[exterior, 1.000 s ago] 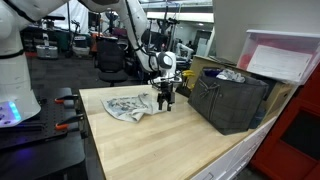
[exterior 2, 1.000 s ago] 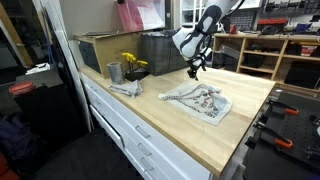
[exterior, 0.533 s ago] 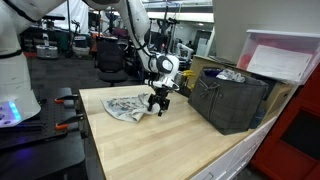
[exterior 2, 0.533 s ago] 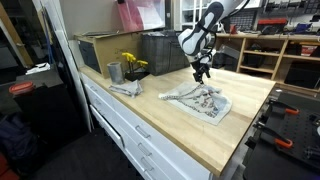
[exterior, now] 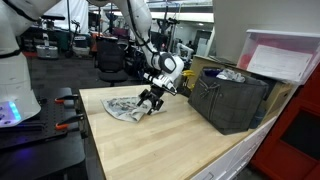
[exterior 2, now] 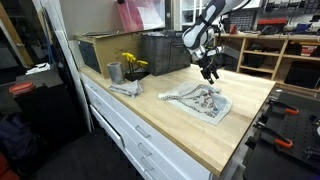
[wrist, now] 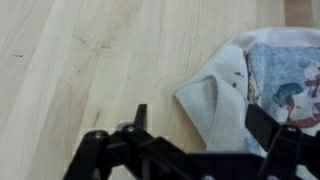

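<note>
While the arm hangs over it, the pale wooden bench (exterior: 150, 150) fills most of both exterior views, its drawer-fronted edge running long and straight. Biggest thing on it is the dark tote (exterior: 230, 100), parked at one end of the bench, well apart from the action. Now to the patterned cloth (exterior: 127, 106): it lies crumpled and flat toward the opposite end, back from the drawer-fronted edge and closer to the rear edge, well apart from the tote. And over it is the hand (exterior: 148, 106), tilted and poised at the cloth's edge on the tote side. In an exterior view the hand (exterior 2: 211, 77) sits clear above the wood, near the rear edge, with the cloth (exterior 2: 200, 100) just beside and below it. Down the wrist view, the hand (wrist: 200, 125) is spread wide, the black fingers (wrist: 140, 116) well apart, and nothing is caught between them. A folded corner of the cloth (wrist: 215, 105) shows in the gap beneath, with bare wood beside it. Whether a fingertip brushes the fabric I cannot tell. Smaller items last: by the drawer-fronted edge, near the tote end, stand yellow flowers (exterior 2: 132, 64) and, just beside them, a metal cup (exterior 2: 114, 72).
</note>
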Controlling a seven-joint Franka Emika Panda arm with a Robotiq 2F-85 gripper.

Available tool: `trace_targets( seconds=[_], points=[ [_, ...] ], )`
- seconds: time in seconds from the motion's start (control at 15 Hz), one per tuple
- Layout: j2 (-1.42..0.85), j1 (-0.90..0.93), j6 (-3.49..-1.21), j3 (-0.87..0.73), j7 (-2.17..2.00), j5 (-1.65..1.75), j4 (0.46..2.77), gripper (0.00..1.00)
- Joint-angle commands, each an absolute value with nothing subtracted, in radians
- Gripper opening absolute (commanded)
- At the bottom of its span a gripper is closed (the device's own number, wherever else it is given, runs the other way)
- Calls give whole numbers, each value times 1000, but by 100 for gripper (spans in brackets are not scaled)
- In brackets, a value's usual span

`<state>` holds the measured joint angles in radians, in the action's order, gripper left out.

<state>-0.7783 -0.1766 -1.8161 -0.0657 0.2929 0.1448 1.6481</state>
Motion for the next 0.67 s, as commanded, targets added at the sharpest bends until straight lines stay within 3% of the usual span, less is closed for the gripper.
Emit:
trace_targets(
  seconds=[0.0, 0.33, 0.53, 0.6],
  points=[
    [-751, -199, -1759, -48, 339, 120, 1662, 100],
    [-780, -215, -1742, -27, 380, 73, 1650, 96],
    [-799, -224, -1748, -11, 396, 35, 1639, 100],
    [-802, -227, -1749, -7, 402, 22, 1637, 96]
  ],
)
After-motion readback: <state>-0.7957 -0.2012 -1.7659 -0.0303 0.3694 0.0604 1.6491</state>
